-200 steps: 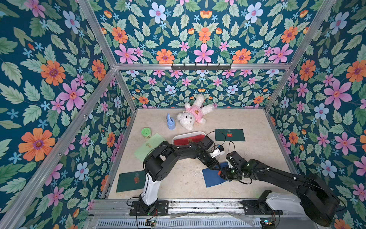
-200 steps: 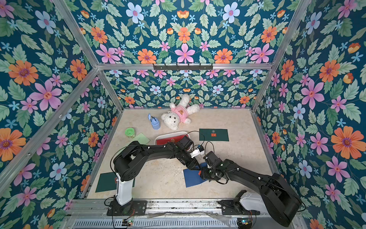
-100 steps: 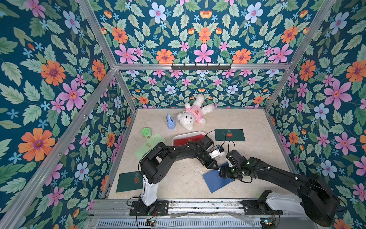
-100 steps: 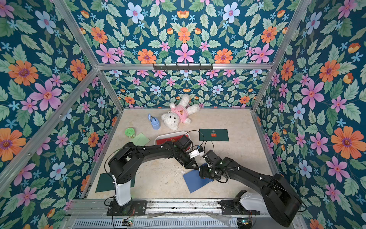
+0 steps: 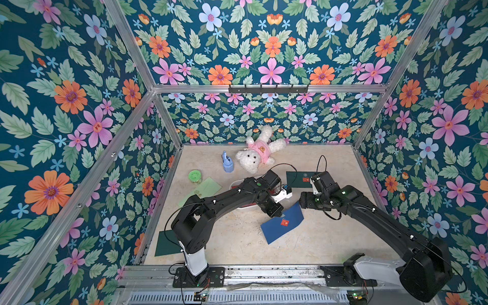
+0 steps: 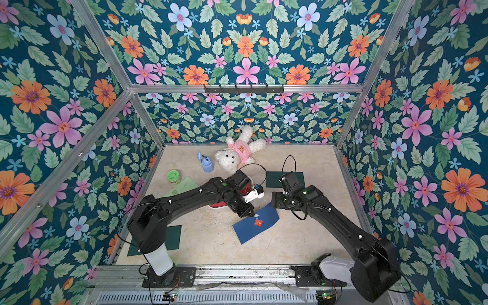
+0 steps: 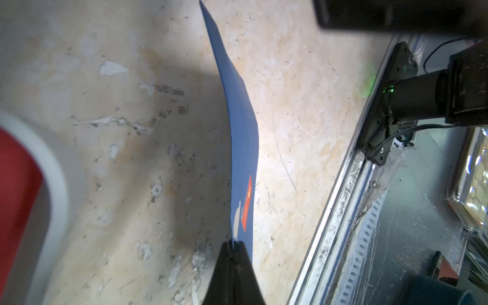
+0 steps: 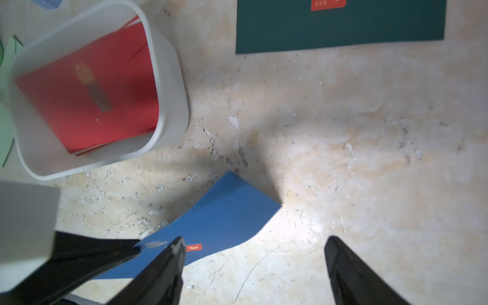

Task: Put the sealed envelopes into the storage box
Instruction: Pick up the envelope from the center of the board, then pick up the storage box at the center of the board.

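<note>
A navy envelope with a red seal sticker lies bent on the floor, one edge raised. My left gripper is shut on that raised edge; the left wrist view shows the closed tips pinching the navy envelope. My right gripper is open with only floor between its fingers, just off the navy envelope. The white storage box holds a red envelope; my left arm covers most of the storage box in both top views.
A dark green envelope lies behind my right gripper, another at the front left, and a light green envelope left of the box. A green-lidded jar, a blue bottle and a teddy bear sit further back.
My left gripper has closed on the navy envelope's edge. My right gripper has opened, let go of the envelope and pulled back toward the rear right. The envelope has shifted slightly.
</note>
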